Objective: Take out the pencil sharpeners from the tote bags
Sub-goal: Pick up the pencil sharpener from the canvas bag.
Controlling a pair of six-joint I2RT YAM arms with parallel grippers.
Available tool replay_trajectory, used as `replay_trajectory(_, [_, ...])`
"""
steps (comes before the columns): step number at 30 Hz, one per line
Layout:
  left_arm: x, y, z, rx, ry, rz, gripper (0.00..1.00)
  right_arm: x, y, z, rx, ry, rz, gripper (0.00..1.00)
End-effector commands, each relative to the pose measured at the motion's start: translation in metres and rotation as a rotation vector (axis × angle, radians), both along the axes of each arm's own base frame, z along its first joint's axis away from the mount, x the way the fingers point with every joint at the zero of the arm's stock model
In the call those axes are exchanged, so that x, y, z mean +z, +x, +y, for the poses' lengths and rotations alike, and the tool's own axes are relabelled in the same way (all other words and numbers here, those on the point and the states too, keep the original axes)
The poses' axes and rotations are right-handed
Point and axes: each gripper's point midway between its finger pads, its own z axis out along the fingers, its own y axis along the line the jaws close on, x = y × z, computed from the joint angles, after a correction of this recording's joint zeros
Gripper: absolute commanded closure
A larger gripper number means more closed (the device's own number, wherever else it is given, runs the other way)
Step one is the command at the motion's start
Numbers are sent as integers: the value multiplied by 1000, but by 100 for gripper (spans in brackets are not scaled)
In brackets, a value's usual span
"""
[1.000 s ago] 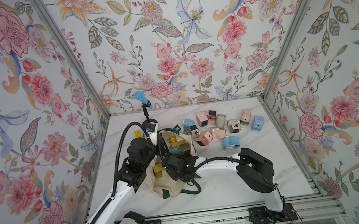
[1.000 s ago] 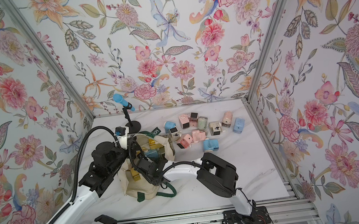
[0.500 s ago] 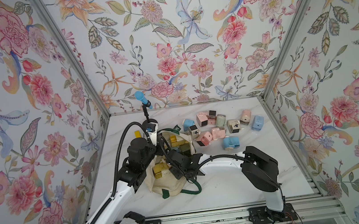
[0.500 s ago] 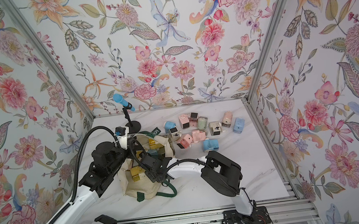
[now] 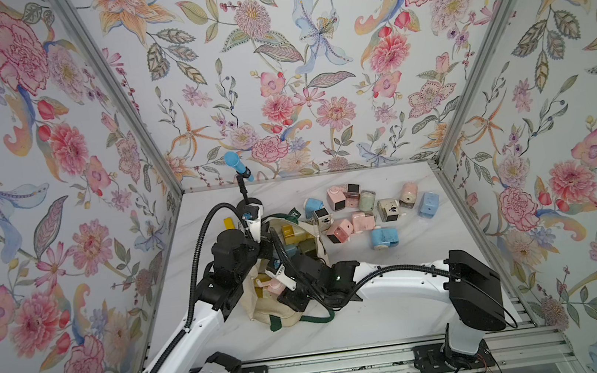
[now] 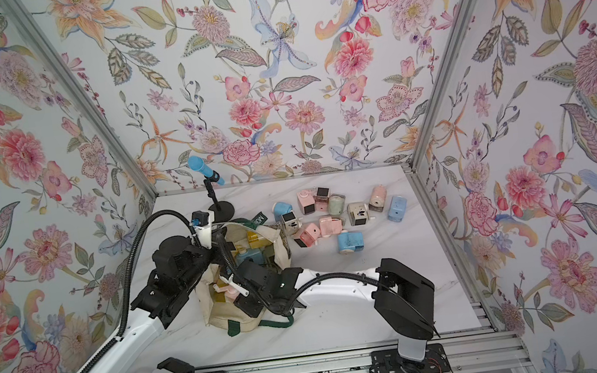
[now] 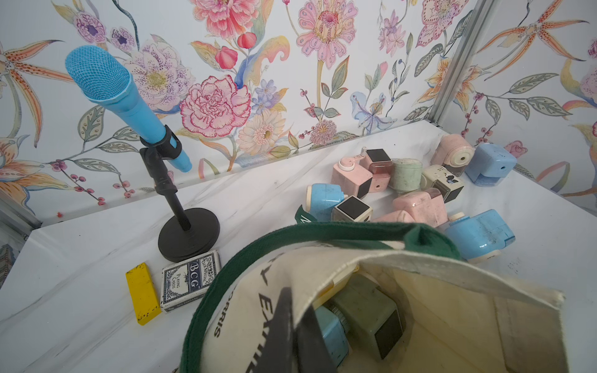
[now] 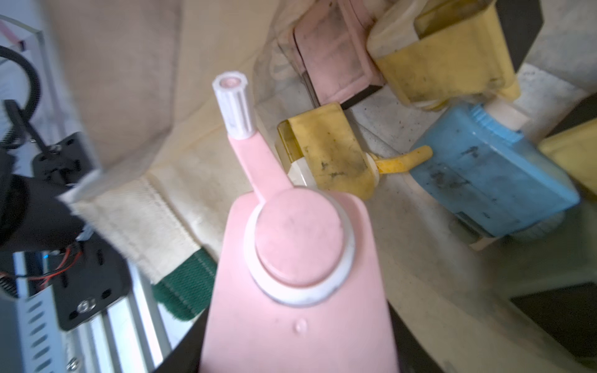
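Observation:
The cream tote bag point(image 5: 266, 311) point(image 6: 214, 314) lies near the table's front left with its mouth open. My left gripper point(image 7: 295, 336) is shut on the bag's rim, one dark finger on each side of the canvas. Inside the bag, my right gripper point(image 8: 297, 348) is shut on a pink pencil sharpener point(image 8: 297, 245) point(image 5: 274, 285) with a white-tipped crank. Yellow point(image 8: 326, 151), blue point(image 8: 484, 174), pink point(image 8: 336, 64) and green point(image 7: 365, 310) sharpeners lie in the bag. Several more sharpeners point(image 5: 362, 210) point(image 6: 331, 214) sit on the table to the bag's right.
A blue microphone on a black stand point(image 5: 238, 165) stands at the back left. Beside its base lie a yellow bar point(image 7: 142, 290) and a card deck point(image 7: 190, 277). Floral walls enclose three sides, and a metal rail point(image 5: 349, 363) runs along the front.
My right gripper's jaws have narrowed onto the pink sharpener, and the right arm has lifted it a little. My left arm has kept its hold on the bag rim.

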Motion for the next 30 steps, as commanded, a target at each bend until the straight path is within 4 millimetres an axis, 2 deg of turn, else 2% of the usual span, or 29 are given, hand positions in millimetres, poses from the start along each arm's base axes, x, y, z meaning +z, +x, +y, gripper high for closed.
replay_trajectory(1, [29,2,6,28,-39,-65,100,32,-22,2,136,66,-13,63])
replay_trajectory(5, [29,3,6,29,-39,-66,100,50,-38,-10,190,60,-32,63])
replay_trajectory(12, [28,2,6,28,-35,-65,100,57,-46,-38,207,39,-71,64])
replay_trajectory(18, [27,3,6,30,-33,-62,100,101,-32,-69,140,177,-155,65])
replay_trajectory(21, [27,3,6,30,-34,-62,100,117,-13,-96,62,249,-161,65])
replay_trajectory(25, [29,2,8,35,-32,-69,100,131,23,-134,-90,330,-171,66])
replay_trajectory(27, [30,2,8,35,-33,-72,100,132,46,-154,-196,350,-170,65])
replay_trajectory(28, [29,2,8,35,-33,-72,100,130,61,-168,-276,352,-170,63])
replay_trajectory(30, [30,2,7,34,-33,-72,100,122,90,-198,-438,349,-164,64])
